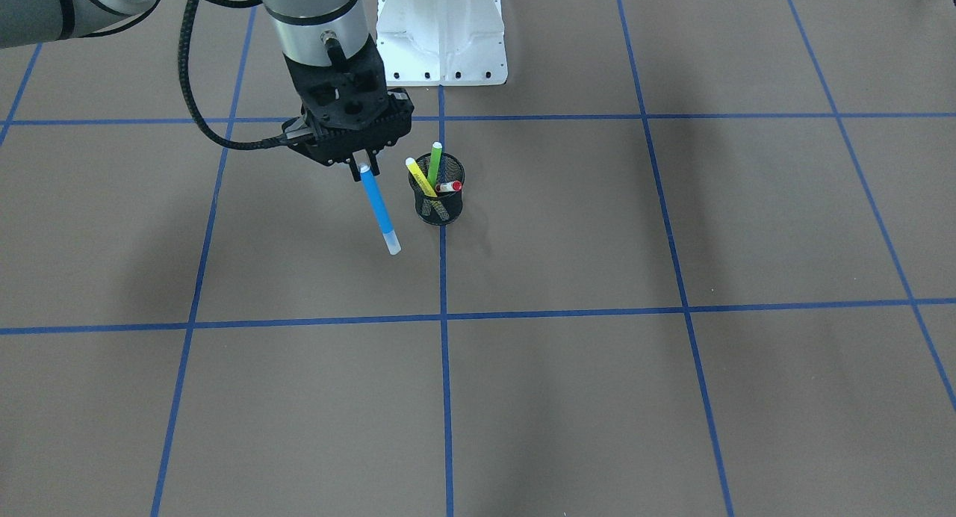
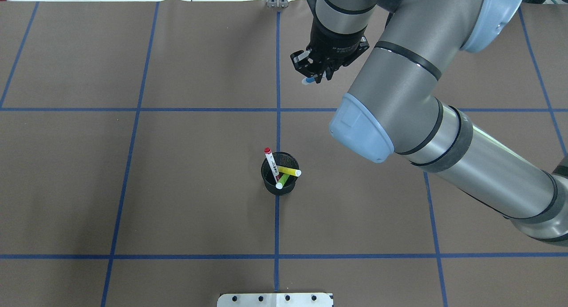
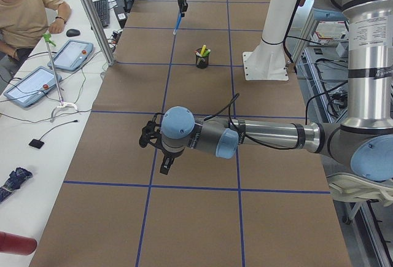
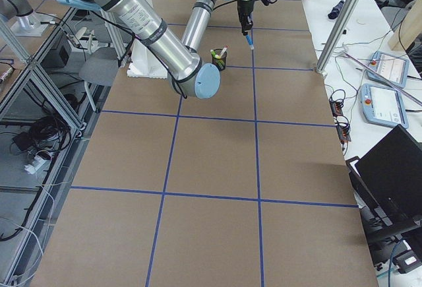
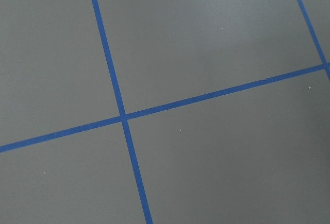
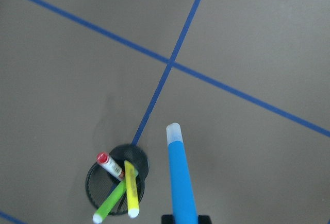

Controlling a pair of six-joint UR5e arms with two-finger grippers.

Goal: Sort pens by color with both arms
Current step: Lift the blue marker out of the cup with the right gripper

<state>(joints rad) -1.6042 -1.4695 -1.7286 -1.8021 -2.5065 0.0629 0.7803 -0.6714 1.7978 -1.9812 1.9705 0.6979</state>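
My right gripper (image 1: 364, 167) hangs above the table, shut on the top end of a blue pen (image 1: 379, 209) that slants down from it. The blue pen (image 6: 181, 177) runs up the middle of the right wrist view. Beside it stands a black mesh cup (image 1: 441, 203) holding a yellow pen (image 1: 420, 178), a green pen (image 1: 435, 162) and a white pen with red caps (image 1: 449, 186). My left gripper (image 3: 166, 166) shows only in the exterior left view, low over bare table far from the cup; I cannot tell if it is open or shut.
Blue tape lines (image 1: 444, 317) divide the brown table into squares. The white mounting base (image 1: 441, 31) stands behind the cup. A person (image 3: 24, 9) sits at a side table with tablets (image 3: 70, 55) beyond the table's edge.
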